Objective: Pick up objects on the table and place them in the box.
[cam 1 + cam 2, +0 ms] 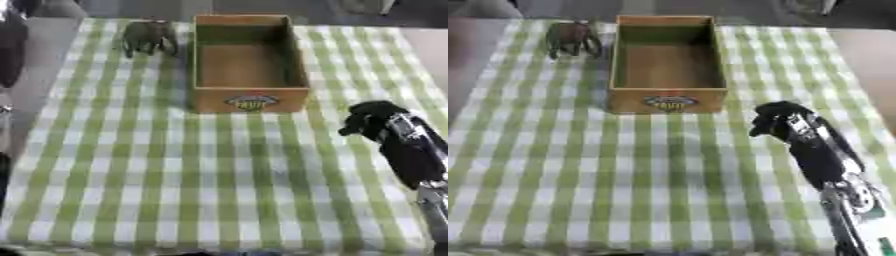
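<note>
A dark grey-brown toy animal (147,37) stands on the green-and-white checked cloth at the far left, just left of the box's back corner. The open wooden box (250,97) sits at the far middle, a label on its near wall, and its inside looks bare. My right hand (776,120) shows as a black lump at the end of the arm coming in from the lower right. It is over the cloth, a little nearer than the box's front right corner, apart from the box and far from the toy. I see nothing held in it.
The checked cloth (175,190) covers the table, with a wide bare stretch in the near and left parts. The table's edges run close to the picture's left and right sides. A dark shape (9,45) shows at the far left edge.
</note>
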